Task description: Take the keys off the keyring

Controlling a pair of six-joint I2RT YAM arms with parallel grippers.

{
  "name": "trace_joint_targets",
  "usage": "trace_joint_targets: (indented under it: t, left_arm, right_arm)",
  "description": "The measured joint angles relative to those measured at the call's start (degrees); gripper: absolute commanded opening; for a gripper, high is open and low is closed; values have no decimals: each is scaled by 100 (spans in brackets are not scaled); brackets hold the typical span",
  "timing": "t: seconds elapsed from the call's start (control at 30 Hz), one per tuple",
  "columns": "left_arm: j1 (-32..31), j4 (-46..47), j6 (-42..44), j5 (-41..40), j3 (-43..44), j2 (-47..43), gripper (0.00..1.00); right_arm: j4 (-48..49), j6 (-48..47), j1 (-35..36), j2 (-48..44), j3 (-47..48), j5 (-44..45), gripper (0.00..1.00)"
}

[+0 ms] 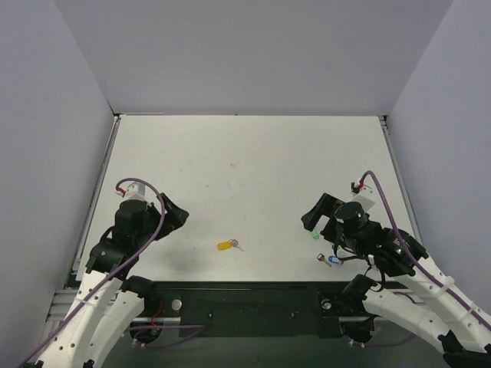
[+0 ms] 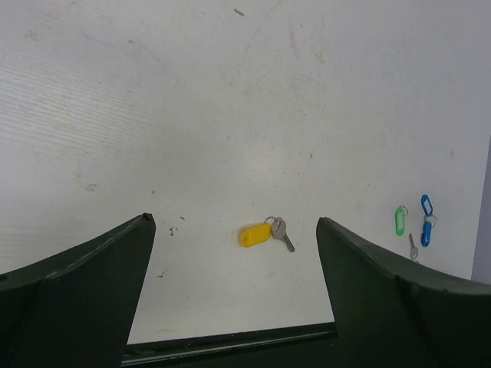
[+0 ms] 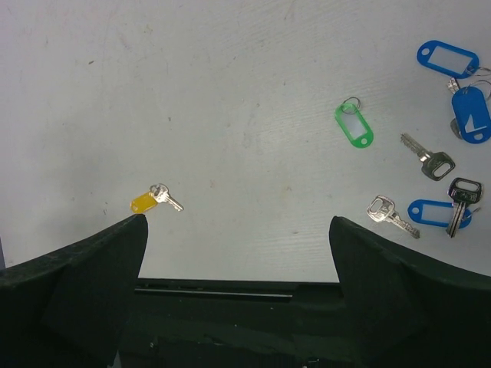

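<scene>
A silver key [image 2: 281, 233] with a yellow plastic cap [image 2: 254, 234] lies flat on the white table, joined by a thin silver keyring [image 2: 270, 221]. In the top view the yellow key [image 1: 229, 245] lies near the front edge, between the arms. It also shows in the right wrist view [image 3: 153, 198]. My left gripper [image 2: 234, 222] is open and empty, hovering to the left of the key [image 1: 178, 217]. My right gripper [image 3: 238, 221] is open and empty, to the right of the key [image 1: 316, 216].
A green tag [image 3: 354, 125], blue tags [image 3: 447, 57] and several loose silver keys [image 3: 430, 159] lie by the right arm. The green tag [image 1: 315, 235] and a blue tag [image 1: 333, 259] show from above. Grey walls surround the table [image 1: 245, 161].
</scene>
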Motion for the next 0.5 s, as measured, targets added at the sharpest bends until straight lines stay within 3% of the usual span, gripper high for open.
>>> trace_joint_targets:
  t: [0.33,0.5]
  left_arm:
    - [-20,-225,-385,-817,4,-81,97]
    - [-20,-20,-479,-857,-446,-826,97]
  right_arm:
    - [-81,385,802,72,-2,402,100]
    - [127,426,1121,129,-94,564,100]
